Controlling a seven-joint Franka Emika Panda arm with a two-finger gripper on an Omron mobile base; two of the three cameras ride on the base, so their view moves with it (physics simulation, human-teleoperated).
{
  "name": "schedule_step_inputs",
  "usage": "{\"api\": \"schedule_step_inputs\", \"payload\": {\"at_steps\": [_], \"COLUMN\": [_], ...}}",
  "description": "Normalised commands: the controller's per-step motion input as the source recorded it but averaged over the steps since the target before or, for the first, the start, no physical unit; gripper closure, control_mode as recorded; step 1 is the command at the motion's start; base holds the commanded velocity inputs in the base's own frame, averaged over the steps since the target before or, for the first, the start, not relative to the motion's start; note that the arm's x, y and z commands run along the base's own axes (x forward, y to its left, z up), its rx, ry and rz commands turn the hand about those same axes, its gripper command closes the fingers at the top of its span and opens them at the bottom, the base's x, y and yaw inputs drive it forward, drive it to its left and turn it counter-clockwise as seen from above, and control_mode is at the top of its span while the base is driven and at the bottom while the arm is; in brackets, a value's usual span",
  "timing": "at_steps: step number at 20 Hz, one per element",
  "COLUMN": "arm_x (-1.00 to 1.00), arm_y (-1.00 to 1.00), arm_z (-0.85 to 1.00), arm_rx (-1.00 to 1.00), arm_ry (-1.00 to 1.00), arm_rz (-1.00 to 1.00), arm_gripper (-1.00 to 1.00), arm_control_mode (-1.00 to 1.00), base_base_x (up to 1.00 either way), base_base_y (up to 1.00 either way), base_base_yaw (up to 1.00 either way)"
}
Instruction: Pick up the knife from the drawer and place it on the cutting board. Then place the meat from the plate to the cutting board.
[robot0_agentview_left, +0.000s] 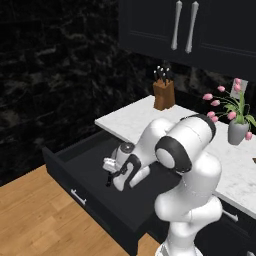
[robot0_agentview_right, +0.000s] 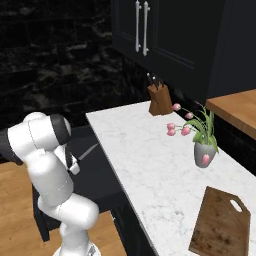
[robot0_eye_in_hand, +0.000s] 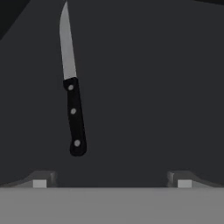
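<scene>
The black drawer (robot0_agentview_left: 67, 175) stands pulled out below the counter's left end. On its dark floor (robot0_eye_in_hand: 153, 87) lies the knife (robot0_eye_in_hand: 73, 109), black riveted handle toward the hand and silver blade pointing away. A sliver of that blade (robot0_agentview_right: 88, 151) shows beside my arm. My gripper (robot0_agentview_left: 111, 175) hangs inside the drawer, open, with nothing between its fingers. In the hand view the gripper (robot0_eye_in_hand: 111, 180) sits just short of the handle's end, which lies left of centre. At the counter's near right lies the brown cutting board (robot0_agentview_right: 220, 225). The meat and the plate are out of view.
A wooden knife block (robot0_agentview_left: 163, 92) stands at the back of the white marble counter (robot0_agentview_right: 150, 165). A grey vase of pink tulips (robot0_agentview_right: 205, 150) sits between block and board. Black upper cabinets (robot0_agentview_left: 200, 25) hang above. Wooden floor (robot0_agentview_left: 30, 220) lies in front of the drawer.
</scene>
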Motion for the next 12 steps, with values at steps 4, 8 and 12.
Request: {"api": "schedule_step_inputs", "payload": {"at_steps": [4, 8, 12], "arm_x": [0.52, 0.51, 0.29], "arm_y": [0.25, 0.69, 0.66], "arm_z": [-0.31, -0.46, -0.64], "arm_rx": [-0.04, -0.13, -0.20], "arm_ry": [0.01, 0.07, 0.07], "arm_rz": [0.00, 0.00, 0.00], "arm_gripper": [-1.00, -1.00, -1.00], "arm_control_mode": [-1.00, -1.00, -1.00], "base_base_x": [0.00, 0.00, 0.00], "base_base_y": [0.00, 0.00, 0.00], "base_base_yaw": [0.00, 0.00, 0.00]}}
